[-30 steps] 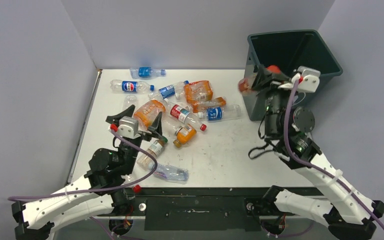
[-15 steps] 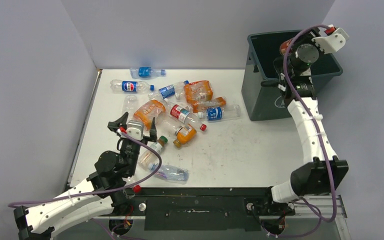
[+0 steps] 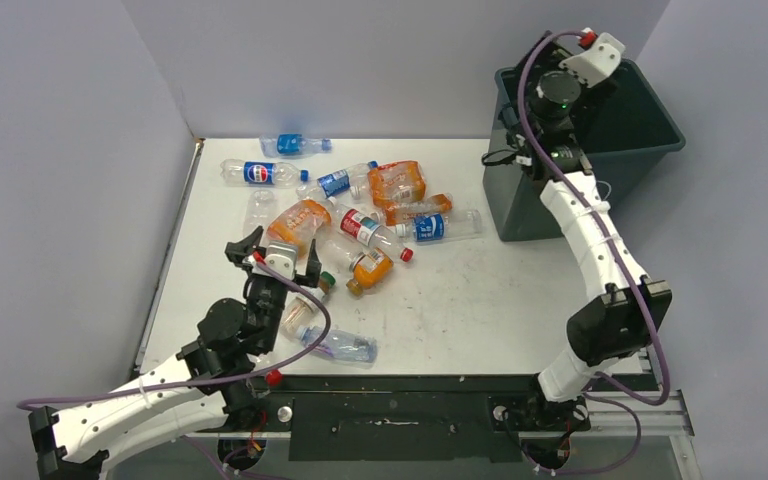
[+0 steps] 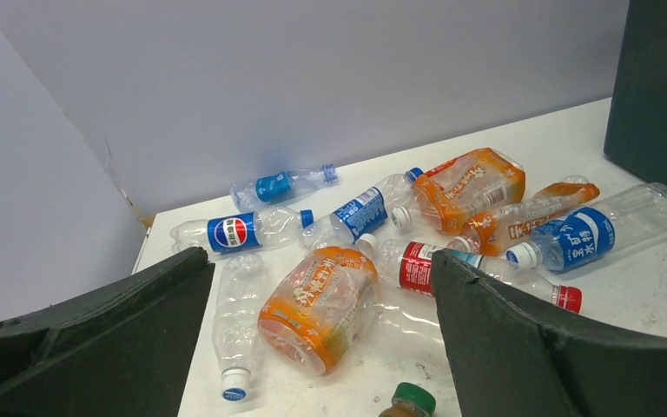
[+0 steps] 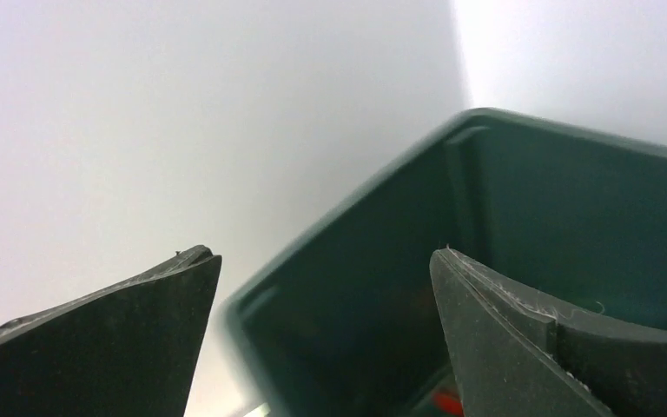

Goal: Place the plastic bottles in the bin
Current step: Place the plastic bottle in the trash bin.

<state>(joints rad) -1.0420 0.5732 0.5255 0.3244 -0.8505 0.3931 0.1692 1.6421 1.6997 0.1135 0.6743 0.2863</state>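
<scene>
— Right wrist: right gripper (image 5: 321, 261) spread wide, empty, above the bin (image 5: 573, 217) mouth. Why so high?
— Clears the rim for dropping. Meanwhile left gripper (image 4: 319, 254) likewise spread, grasping nothing, poised over plastic bottles (image 4: 317, 304) heaped on the table (image 3: 480, 300), apparently lining up a pick.

A white table (image 3: 480, 310), faintly scuffed toward its near middle, stands enclosed by plain pale grey walls (image 3: 390, 60) on the left, far and right sides. A black rail (image 3: 400, 384) runs along its near edge.
</scene>
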